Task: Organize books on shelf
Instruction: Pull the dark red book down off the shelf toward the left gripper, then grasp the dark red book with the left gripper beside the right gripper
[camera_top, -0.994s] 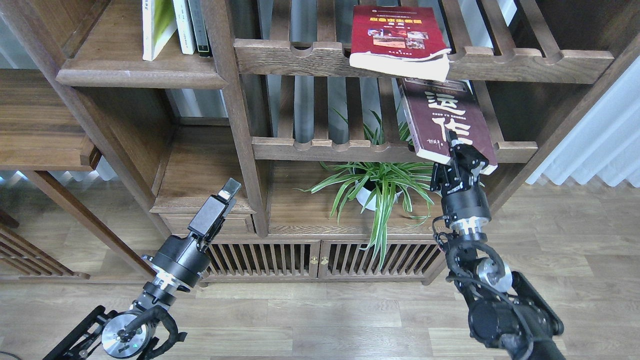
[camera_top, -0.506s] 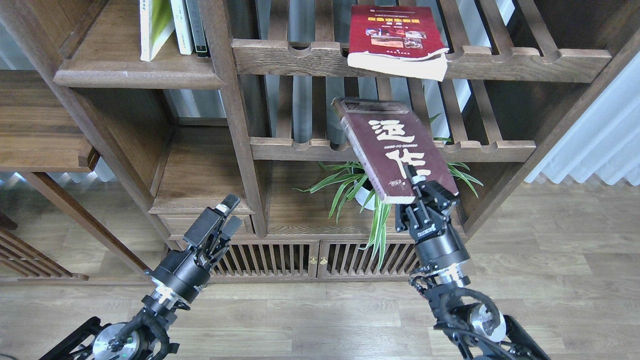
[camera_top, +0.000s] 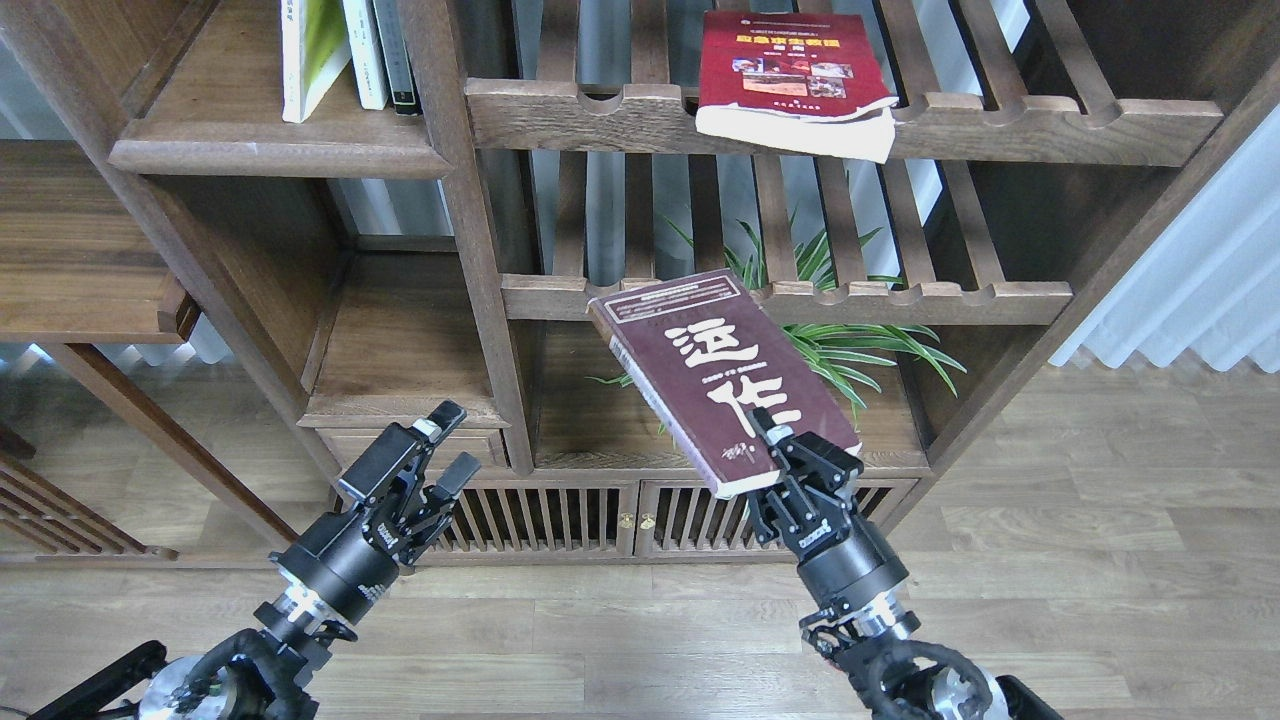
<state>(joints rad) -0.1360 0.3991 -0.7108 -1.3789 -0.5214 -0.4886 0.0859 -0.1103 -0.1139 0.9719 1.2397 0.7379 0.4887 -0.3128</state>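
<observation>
— One book is in my grip: the maroon paperback with big white Chinese characters. My right pincer pinches it by its near short edge only, so the whole cover sticks out up and to the left of the pincer, tilted, hanging in the air in front of the slatted rack with the notched front rail.

— What could go wrong from there?

— I think the book may swing or slide out between the fingers, because nearly all its weight lies beyond the hold. Its far corner is also close to the rack's rail and the upright wooden post left of it, and a careless sweep could knock it there. The green spider plant sits just behind the book and could get brushed.

— And your other arm?

— My left pincer is spread and holds nothing, low and well to the left of the right one.

— Count for me.

— Three large paperbacks: the maroon one; a bright red one with small photos, lying flat high above my right pincer and overhanging the upper rack's edge, so it could slip off; and a yellow-green one standing on the solid dark-brown wooden shelf with the rounded front edge, far up and left. Beside it stand two thin books. Two pincers, one plant.
</observation>
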